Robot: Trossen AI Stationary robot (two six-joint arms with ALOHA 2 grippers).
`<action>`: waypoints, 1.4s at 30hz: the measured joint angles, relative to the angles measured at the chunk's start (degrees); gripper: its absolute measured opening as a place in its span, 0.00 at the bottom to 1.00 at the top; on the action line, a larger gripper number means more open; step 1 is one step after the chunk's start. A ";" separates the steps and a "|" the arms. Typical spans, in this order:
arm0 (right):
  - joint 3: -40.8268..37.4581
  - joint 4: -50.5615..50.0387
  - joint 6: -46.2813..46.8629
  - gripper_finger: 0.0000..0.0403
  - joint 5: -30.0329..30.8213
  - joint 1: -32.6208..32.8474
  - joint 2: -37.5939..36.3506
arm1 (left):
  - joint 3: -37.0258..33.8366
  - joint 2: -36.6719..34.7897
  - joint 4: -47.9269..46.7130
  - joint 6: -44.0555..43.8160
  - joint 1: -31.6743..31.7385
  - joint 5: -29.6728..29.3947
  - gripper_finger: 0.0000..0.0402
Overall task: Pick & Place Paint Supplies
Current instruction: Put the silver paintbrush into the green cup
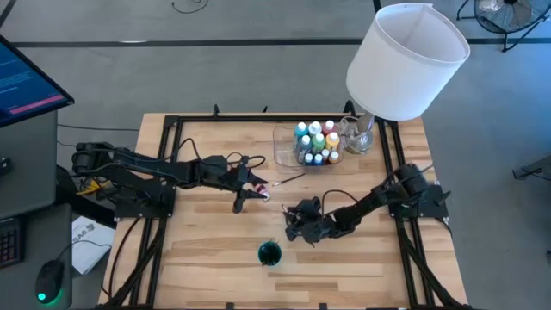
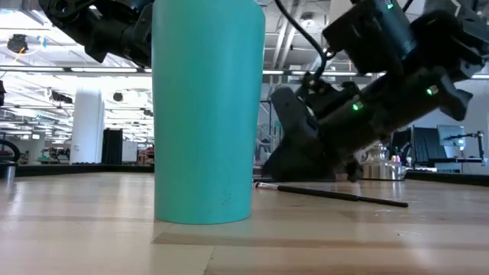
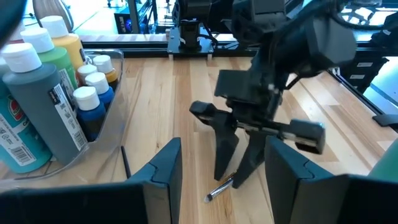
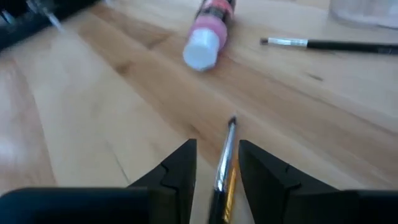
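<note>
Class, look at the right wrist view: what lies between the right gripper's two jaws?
A thin brush lies on the table between the jaws of the right gripper, its tip pointing toward the fallen pink bottle.

A: What stands on the bench (image 1: 207, 267)?
B: A teal cup (image 1: 269, 253) near the front edge, upright. A clear plastic tray (image 1: 285, 145) at the back, beside a lamp with a big white lampshade (image 1: 406, 60).
A: And off the bench?
B: A monitor (image 1: 26, 84) and mouse (image 1: 50, 280).

No readable text is showing; the label on the dark green paint bottle (image 3: 37, 106) at left is carrying an illegible barcode.
</note>
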 joint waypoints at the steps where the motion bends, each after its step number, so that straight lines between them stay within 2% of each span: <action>1: 0.26 -0.53 -0.41 0.28 -0.11 0.00 0.20 | -0.03 0.00 0.01 0.00 0.00 0.01 0.30; 8: 3.01 -1.73 -5.77 0.28 -0.68 -0.20 0.24 | -0.05 0.00 -0.01 0.02 0.00 0.00 0.30; 16: 3.07 -5.76 -1.99 0.28 -0.70 -0.31 0.20 | -0.05 0.00 -0.01 0.02 0.00 0.00 0.30; 42: 3.07 -7.87 -0.84 0.28 -1.40 -2.03 0.20 | -0.05 0.00 0.14 0.02 0.00 0.00 0.30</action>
